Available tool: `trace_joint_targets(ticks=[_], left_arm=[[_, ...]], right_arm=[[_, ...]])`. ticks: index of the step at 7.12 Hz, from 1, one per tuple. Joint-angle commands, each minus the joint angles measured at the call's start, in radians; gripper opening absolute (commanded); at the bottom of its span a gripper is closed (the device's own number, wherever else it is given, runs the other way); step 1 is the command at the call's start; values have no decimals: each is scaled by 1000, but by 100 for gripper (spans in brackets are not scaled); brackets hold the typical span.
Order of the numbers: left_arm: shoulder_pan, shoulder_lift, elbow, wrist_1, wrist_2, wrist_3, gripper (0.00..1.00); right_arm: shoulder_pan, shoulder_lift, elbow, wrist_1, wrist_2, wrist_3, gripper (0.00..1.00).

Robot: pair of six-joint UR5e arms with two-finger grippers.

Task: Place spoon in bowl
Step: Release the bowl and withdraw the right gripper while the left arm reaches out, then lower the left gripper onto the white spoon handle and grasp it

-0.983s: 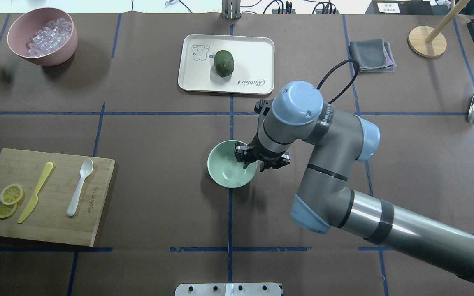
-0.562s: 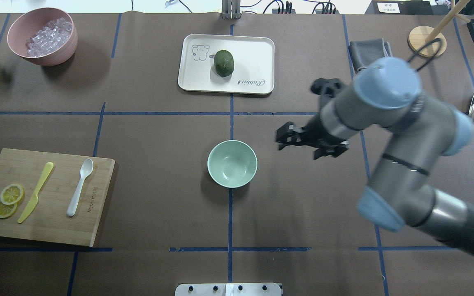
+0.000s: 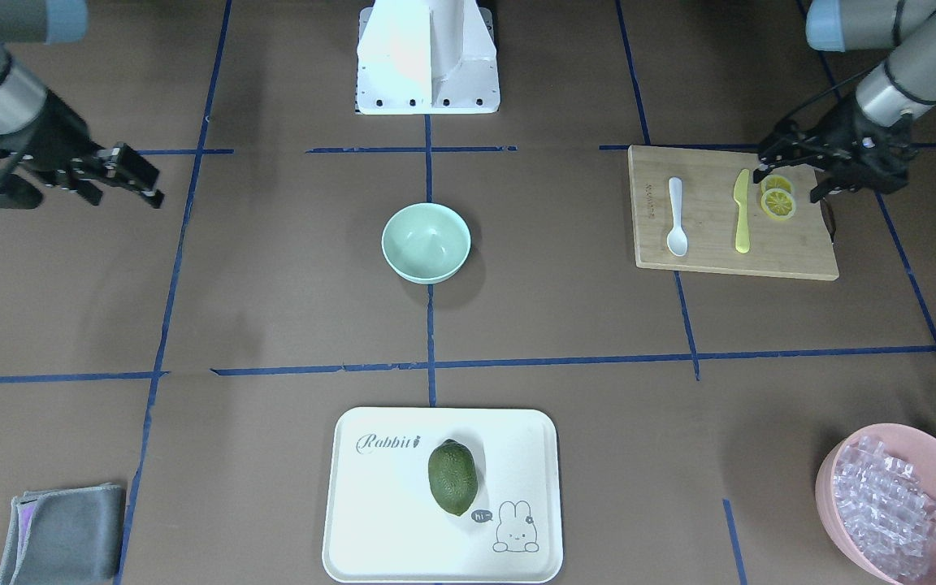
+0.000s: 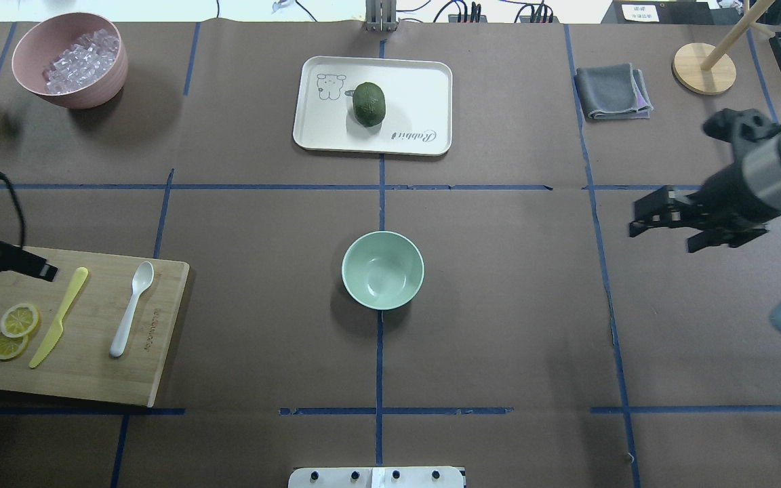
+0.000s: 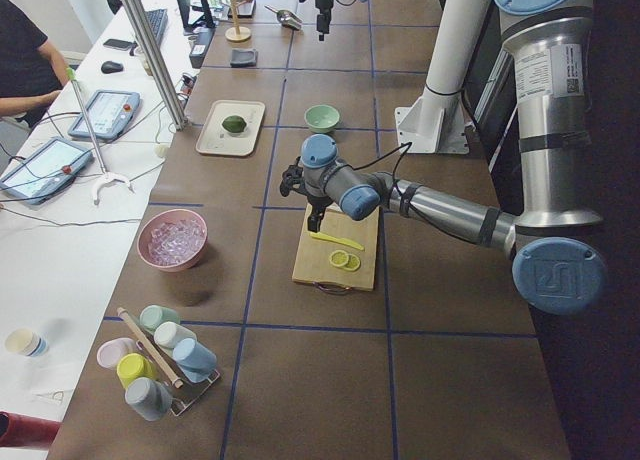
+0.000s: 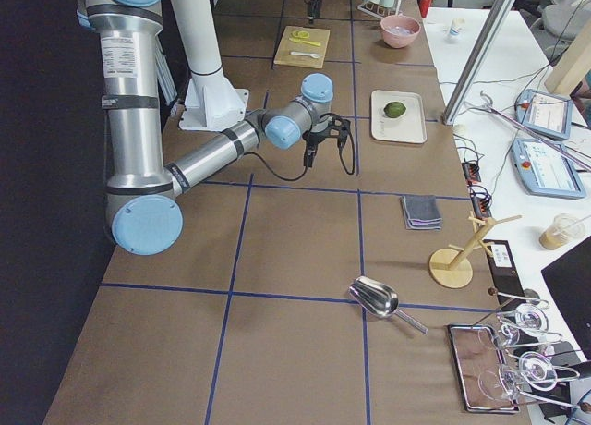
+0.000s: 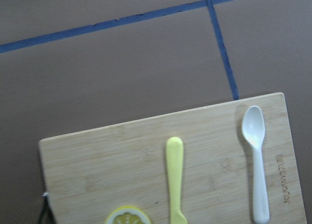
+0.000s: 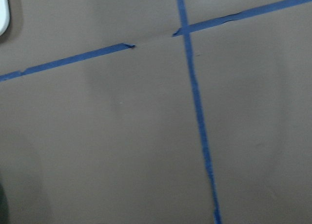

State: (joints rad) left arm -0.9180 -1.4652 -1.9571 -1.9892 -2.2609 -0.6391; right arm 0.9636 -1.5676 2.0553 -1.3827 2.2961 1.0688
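On the wooden board [image 4: 92, 366] at the worktop's 9 o'clock side lies the spoon [image 4: 131, 308]: white plastic, flat straight handle, oval scoop pointing to 12. The pale mint bowl [image 4: 382, 270] sits at centre, well apart. The left hand [image 3: 789, 185] hovers spread over the board's outer edge; the right hand [image 4: 663, 238] is spread at 3 o'clock.

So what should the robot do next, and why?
Probably slide the left gripper sideways across the cutting board until it is over the spoon. Its jaws look open but hang by the lemon slices, the spoon lies untouched, and the bowl is empty.
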Motion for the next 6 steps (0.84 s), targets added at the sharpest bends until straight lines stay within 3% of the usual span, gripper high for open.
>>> trace_joint_targets(ticks=[1, 3, 6], left_arm=[[85, -67, 10, 19, 47, -86, 100], [169, -161, 17, 180, 133, -119, 100], [223, -179, 75, 179, 172, -109, 94]], right_arm=[[108, -118, 5, 2, 22, -158, 100], [127, -161, -12, -1, 11, -283, 100], [124, -157, -24, 2, 6, -283, 100]])
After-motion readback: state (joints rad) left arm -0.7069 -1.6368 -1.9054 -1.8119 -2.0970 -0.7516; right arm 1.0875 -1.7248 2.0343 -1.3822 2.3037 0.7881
